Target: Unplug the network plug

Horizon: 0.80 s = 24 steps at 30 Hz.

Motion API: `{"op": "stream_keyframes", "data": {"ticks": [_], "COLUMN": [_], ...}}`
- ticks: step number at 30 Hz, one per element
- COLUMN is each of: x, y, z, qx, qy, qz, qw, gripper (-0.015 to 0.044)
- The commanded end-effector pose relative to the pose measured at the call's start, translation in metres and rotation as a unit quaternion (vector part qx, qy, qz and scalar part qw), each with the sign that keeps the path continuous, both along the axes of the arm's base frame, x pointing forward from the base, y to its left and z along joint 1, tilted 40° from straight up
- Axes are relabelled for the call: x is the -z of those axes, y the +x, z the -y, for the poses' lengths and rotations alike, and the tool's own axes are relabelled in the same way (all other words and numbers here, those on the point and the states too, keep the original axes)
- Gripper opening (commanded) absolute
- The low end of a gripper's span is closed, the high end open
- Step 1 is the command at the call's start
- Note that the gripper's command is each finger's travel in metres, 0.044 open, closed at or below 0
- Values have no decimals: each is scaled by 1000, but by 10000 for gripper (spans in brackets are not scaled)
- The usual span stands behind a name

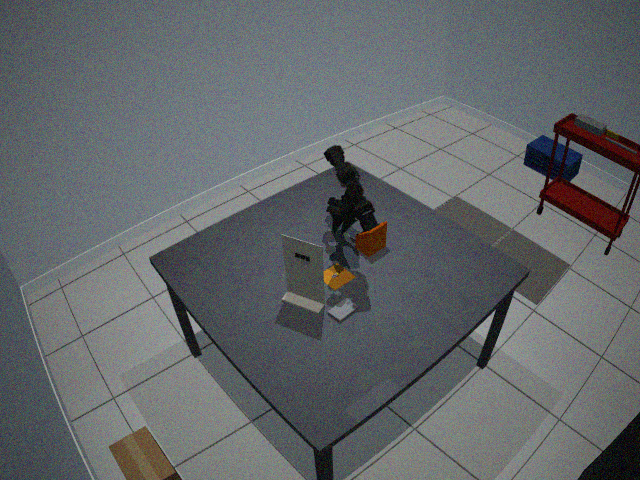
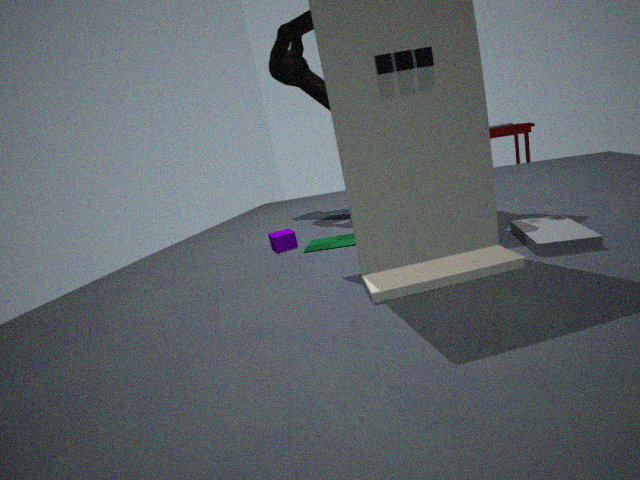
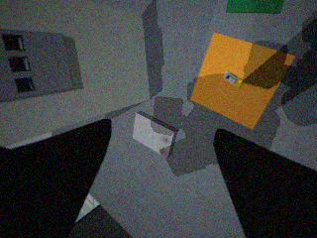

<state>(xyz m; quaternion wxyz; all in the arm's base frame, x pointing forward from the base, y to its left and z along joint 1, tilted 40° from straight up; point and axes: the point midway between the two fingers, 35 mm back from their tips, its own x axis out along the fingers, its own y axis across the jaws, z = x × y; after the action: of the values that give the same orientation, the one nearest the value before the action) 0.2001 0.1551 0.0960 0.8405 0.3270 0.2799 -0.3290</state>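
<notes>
The small grey plug point(image 3: 232, 75), with a yellow bit at one end, lies on the orange square point(image 3: 213, 59) point(image 1: 340, 283), inside its edges. The upright beige panel point(image 1: 305, 276) point(image 2: 413, 155) point(image 3: 114, 30) stands beside the square. Its grey socket block point(image 3: 47, 59) shows three dark openings in the wrist view, with no plug seen in them. My gripper point(image 3: 163, 131) is open, its black fingers well apart with nothing between them. It is above the table, off to one side of the plug and clear of it. The panel hides the gripper in the exterior view.
A flat white block point(image 1: 342, 309) point(image 2: 558, 232) point(image 3: 154, 134) lies near the panel's foot. An orange upright block point(image 1: 371, 239) stands close to the arm. A green flat piece point(image 2: 330, 242) point(image 3: 255, 5) and a purple block point(image 2: 283, 241) lie beyond the panel in the exterior view.
</notes>
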Motion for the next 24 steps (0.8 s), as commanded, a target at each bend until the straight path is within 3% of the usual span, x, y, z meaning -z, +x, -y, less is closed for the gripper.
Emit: {"op": "stream_keyframes", "data": {"ticks": [1,3,24], "x": [0,0,0], "y": [0,0,0], "z": [0,0,0], "qx": [1,1,1], "qy": [-2,-2,-2], "qz": [2,2,2], "qw": [1000,1000,1000], "gripper": [392,440,440]}}
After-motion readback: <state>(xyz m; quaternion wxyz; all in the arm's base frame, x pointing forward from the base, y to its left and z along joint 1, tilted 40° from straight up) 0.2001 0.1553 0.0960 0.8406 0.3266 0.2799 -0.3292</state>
